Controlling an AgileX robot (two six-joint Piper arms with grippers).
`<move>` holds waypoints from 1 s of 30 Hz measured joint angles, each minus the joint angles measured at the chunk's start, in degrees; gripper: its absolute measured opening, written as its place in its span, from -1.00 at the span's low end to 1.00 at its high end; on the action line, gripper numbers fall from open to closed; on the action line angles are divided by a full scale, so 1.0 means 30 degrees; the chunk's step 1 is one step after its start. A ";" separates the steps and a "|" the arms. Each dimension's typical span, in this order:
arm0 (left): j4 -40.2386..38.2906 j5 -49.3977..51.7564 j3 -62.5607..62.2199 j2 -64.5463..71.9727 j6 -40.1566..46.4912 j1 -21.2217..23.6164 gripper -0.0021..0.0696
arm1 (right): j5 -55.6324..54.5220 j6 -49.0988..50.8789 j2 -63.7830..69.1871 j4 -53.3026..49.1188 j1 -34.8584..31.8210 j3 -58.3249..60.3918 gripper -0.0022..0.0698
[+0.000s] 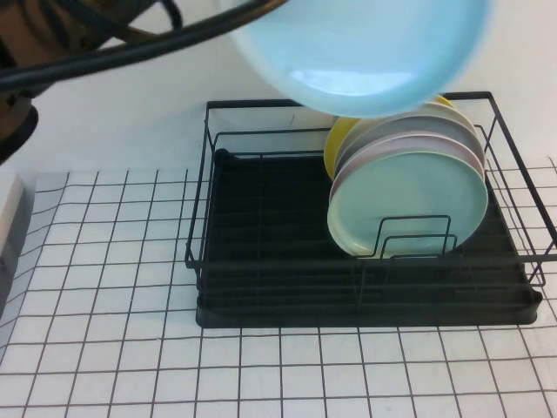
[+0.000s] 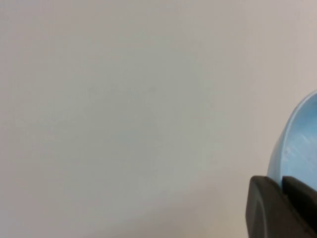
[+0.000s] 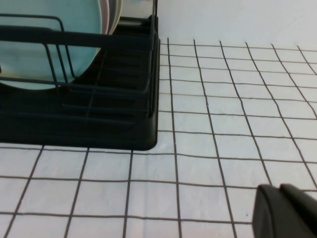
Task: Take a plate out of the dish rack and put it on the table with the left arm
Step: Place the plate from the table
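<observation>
The sky-blue plate (image 1: pixel 365 52) hangs high above the dish rack (image 1: pixel 348 315), close under the high camera and clear of the other plates. In the left wrist view my left gripper (image 2: pixel 282 186) is shut on the plate's rim (image 2: pixel 302 144), with a bare wall behind. In the high view only the left arm's black cable (image 1: pixel 104 54) and part of its brown body show; its gripper is out of frame. My right gripper (image 3: pixel 280 196) hovers low over the table (image 3: pixel 223 148), to the side of the rack (image 3: pixel 99 124), fingers together and empty.
A mint-green plate (image 1: pixel 409 205) stands upright at the right end of the rack, with more pale plates and a yellow one (image 1: pixel 335 144) behind it. The rack's left half holds nothing. Gridded table (image 1: pixel 104 348) stretches to the left and front.
</observation>
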 joint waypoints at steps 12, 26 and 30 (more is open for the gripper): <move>0.4608 0.8676 0.2438 0.0048 -1.2661 0.0000 -0.93 | 0.0000 0.0000 0.0000 0.0000 0.0000 0.0000 -0.95; 1.3351 0.9793 0.7805 0.0834 -2.1289 0.0000 -0.93 | 0.0000 0.0000 0.0000 0.0000 0.0000 0.0000 -0.95; 1.2595 0.7205 1.0156 0.0896 -2.0385 0.0000 -0.93 | 0.0000 0.0000 0.0000 0.0000 0.0000 0.0000 -0.95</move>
